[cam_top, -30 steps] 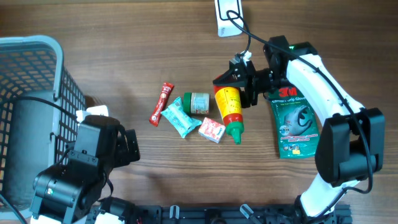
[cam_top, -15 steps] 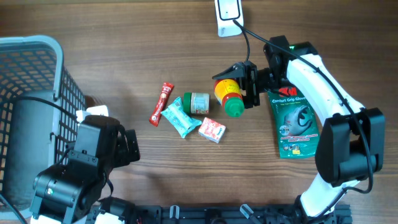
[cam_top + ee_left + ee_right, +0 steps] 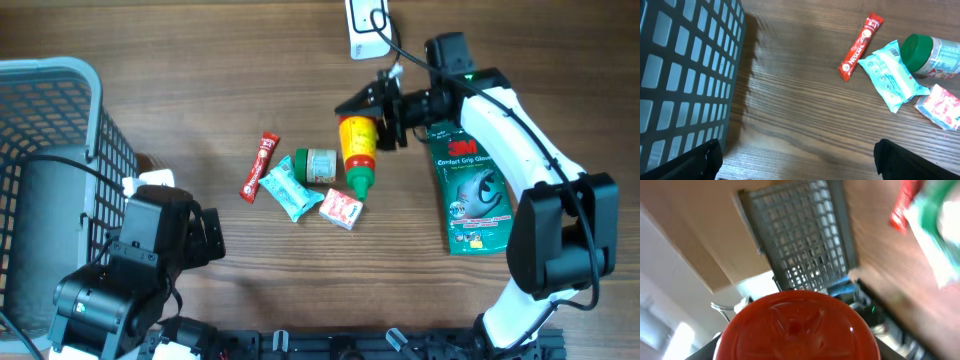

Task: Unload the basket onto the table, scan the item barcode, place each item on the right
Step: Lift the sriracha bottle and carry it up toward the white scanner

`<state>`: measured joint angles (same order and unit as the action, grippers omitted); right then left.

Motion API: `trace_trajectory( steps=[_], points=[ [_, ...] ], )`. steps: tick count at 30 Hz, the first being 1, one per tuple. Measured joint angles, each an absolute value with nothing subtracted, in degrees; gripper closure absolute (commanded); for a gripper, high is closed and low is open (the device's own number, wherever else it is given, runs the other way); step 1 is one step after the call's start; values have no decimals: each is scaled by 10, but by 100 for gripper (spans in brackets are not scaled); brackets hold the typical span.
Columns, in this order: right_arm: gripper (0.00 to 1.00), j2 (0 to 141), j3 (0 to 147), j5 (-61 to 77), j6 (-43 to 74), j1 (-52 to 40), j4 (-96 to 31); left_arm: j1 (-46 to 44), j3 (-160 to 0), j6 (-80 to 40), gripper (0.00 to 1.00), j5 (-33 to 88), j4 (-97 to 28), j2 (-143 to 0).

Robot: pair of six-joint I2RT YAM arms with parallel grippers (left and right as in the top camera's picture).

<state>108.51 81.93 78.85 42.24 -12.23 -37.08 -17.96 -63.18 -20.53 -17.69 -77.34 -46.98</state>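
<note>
My right gripper point(image 3: 372, 118) is shut on the base end of a sauce bottle point(image 3: 357, 150) with a yellow label, red body and green cap. It holds the bottle above the table, cap pointing toward the near edge. In the right wrist view the bottle's red base point(image 3: 795, 330) fills the lower frame. A white scanner point(image 3: 366, 24) lies at the far edge, just beyond the bottle. My left gripper point(image 3: 205, 235) hangs open at the near left, beside the basket; its wrist view shows both fingertips point(image 3: 707, 159) wide apart over bare wood.
A grey mesh basket point(image 3: 60, 120) stands at the left. A red Nescafe stick point(image 3: 260, 167), teal packet point(image 3: 287, 188), green-lidded jar point(image 3: 320, 165) and small pink box point(image 3: 341, 209) lie mid-table. A green 3M pack point(image 3: 474, 195) lies under the right arm.
The right gripper has kept the bottle above the table, swung it, and carried it toward the far edge, nearer the scanner. The left arm has stayed still.
</note>
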Motion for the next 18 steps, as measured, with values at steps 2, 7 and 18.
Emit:
trace_trajectory(
  steps=[2, 7, 18],
  points=[
    [96, 1085, 820, 818, 424, -123, -298, -180, -632, -205, 0, -177, -774, -470],
    [96, 1085, 821, 870, 439, -130, -277, -180, -632, -205, 0, -177, -774, -470],
    [96, 1085, 821, 893, 595, -132, -267, -180, -632, -205, 0, -177, -774, -470]
  ],
)
